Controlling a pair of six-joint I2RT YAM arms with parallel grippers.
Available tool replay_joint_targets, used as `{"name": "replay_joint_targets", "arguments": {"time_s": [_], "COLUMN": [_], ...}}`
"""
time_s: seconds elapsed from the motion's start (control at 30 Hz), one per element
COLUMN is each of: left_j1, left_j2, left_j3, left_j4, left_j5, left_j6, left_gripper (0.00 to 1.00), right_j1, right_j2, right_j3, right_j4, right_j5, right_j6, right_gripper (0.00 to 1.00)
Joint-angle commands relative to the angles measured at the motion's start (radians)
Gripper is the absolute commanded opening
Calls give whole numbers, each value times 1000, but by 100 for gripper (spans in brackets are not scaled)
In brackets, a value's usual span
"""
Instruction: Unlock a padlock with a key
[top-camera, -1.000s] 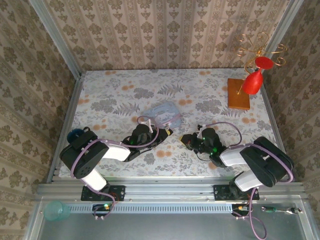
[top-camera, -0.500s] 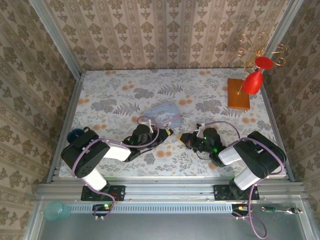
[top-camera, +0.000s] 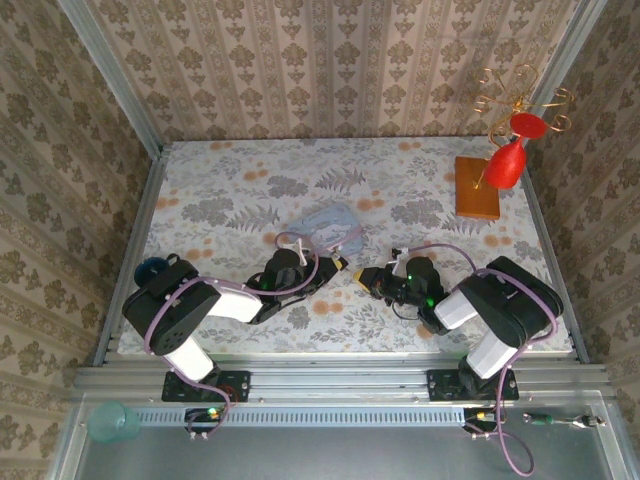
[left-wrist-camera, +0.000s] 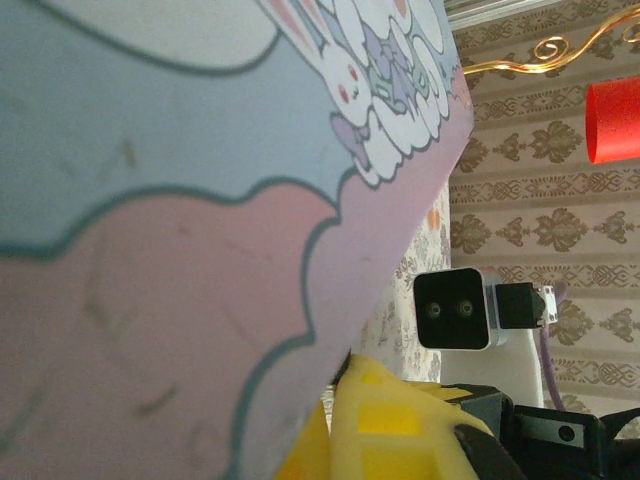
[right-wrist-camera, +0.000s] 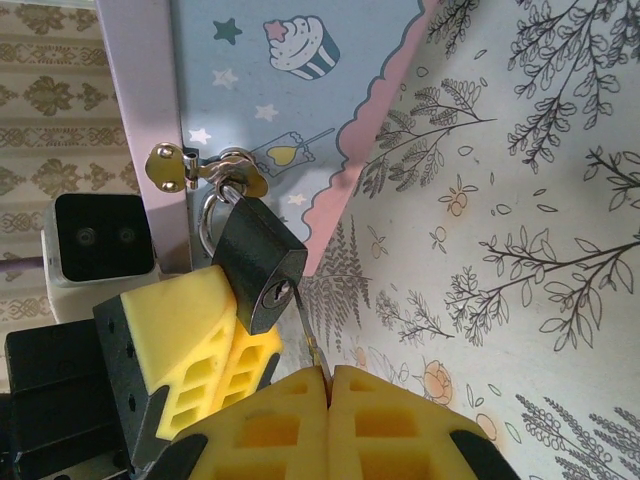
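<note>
- Two yellow-padded fingers of the right gripper (right-wrist-camera: 330, 372) are pressed together, pinching a thin dark metal key (right-wrist-camera: 308, 340); its blade sticks out past the fingertips.
- Just beyond those fingertips the blade runs up to the keyhole in the bottom face of a small, dark, squarish metal padlock (right-wrist-camera: 258, 262); the tip sits at the keyhole, but how deep it goes I cannot tell.
- The padlock hangs tilted, up and left of the right gripper's tips; its silver shackle loops through a brass hasp (right-wrist-camera: 205, 170) on the side of a rectangular pastel blue-and-pink cartoon tin (right-wrist-camera: 300, 90).
- The left gripper (right-wrist-camera: 222, 340) is closed as well; its yellow fingers lie just left of the right gripper's tips, against the padlock's lower side; whether they pinch anything I cannot tell.
- From the left wrist, the tin looms close above the left gripper's yellow fingers (left-wrist-camera: 380, 430).
- From above, the grippers point at each other, nearly tip to tip, on the floral-patterned table (top-camera: 450, 200); the tin lies just beyond the left gripper.
</note>
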Motion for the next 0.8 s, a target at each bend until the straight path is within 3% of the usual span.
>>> {"name": "replay_joint_targets", "arguments": {"time_s": [0.0, 0.77], "left_j1": [-8, 0], "left_j2": [-6, -4], "left_j3": [17, 0], "left_j4": [75, 132], "left_j5": [20, 37], "left_j6": [-5, -51], "left_gripper": [0, 0], "right_j1": [-4, -20], "right_j2": [17, 10], "right_j3": [-12, -8], "right_j4": [64, 88], "right_j5": [-15, -41], "right_j6": [12, 30], "right_gripper": [0, 0]}}
